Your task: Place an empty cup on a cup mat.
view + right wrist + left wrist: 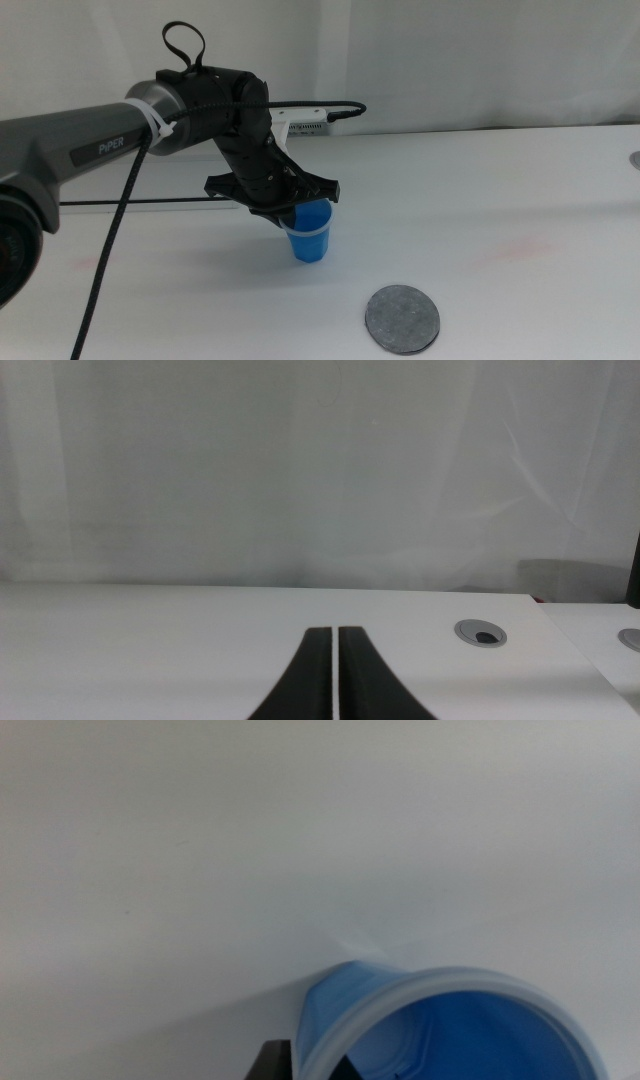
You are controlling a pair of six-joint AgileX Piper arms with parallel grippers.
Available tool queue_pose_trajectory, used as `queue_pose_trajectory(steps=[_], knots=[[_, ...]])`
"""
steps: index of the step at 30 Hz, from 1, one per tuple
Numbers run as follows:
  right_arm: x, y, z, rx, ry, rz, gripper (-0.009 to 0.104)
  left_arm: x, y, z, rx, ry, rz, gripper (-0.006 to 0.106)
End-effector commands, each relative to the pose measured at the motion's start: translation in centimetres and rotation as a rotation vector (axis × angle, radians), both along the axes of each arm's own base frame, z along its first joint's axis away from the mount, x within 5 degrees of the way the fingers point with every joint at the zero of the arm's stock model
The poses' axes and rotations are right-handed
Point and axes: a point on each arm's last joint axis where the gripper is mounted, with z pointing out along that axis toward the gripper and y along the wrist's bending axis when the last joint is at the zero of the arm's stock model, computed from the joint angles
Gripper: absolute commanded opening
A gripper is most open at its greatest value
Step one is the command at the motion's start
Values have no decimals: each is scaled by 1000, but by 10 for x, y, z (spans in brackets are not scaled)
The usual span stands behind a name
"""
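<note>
The blue cup (309,236) stands upright near the table's middle, at or just above the surface. My left gripper (293,212) reaches in from the left and is shut on the cup's rim, one jaw outside the wall and one inside. In the left wrist view the cup (440,1030) shows its pale rim and empty blue inside, close by my left gripper (305,1065). The grey speckled cup mat (402,318) lies flat near the front edge, right of and nearer than the cup, apart from it. My right gripper (335,670) is shut and empty, out of the middle view.
A white rectangular panel (305,125) with a cable is mounted on the left arm near the wrist. A black cable trails along the left arm. A round grommet hole (634,158) sits at the table's right edge; it also shows in the right wrist view (481,631).
</note>
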Motion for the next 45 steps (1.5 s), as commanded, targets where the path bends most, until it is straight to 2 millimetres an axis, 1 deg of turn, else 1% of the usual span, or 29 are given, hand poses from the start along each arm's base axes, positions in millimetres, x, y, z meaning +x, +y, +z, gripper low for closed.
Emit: queue_pose_trajectory(steps=[1,3,8,11,14,20,24,26,28,34,39,42,45], knots=[[0,0,-14,-10,37,1,-2,-1,-5,-9,-22,33,27,-3],[0,0,-14,-10,37,1,-2,-1,-6,-12,-24,42,28,-3],[0,0,-14,-10,37,1,-2,-2,-6,-9,-24,43,19,-3],[0,0,-14,-10,37,1,-2,-4,-4,0,-30,30,1,-3],[0,0,-14,-10,37,1,-2,-7,-3,17,-50,3,-22,-3],[0,0,-14,-10,37,1,-2,-21,2,64,-116,-48,-85,-3],[0,0,-14,-10,37,1,-2,-40,-2,93,-163,-69,-168,-3],[0,0,-14,-10,37,1,-2,-52,-8,104,-160,-93,-219,-3],[0,0,-14,-10,37,1,-2,-66,-18,110,-150,-110,-274,-3],[0,0,-14,-10,37,1,-2,-109,-54,106,-75,-106,-464,-3],[0,0,-14,-10,37,1,-2,-136,-80,93,-38,-97,-571,-3],[0,0,-14,-10,37,1,-2,-146,-92,80,-13,-76,-614,-3],[0,0,-14,-10,37,1,-2,-148,-101,63,36,-74,-639,-3]])
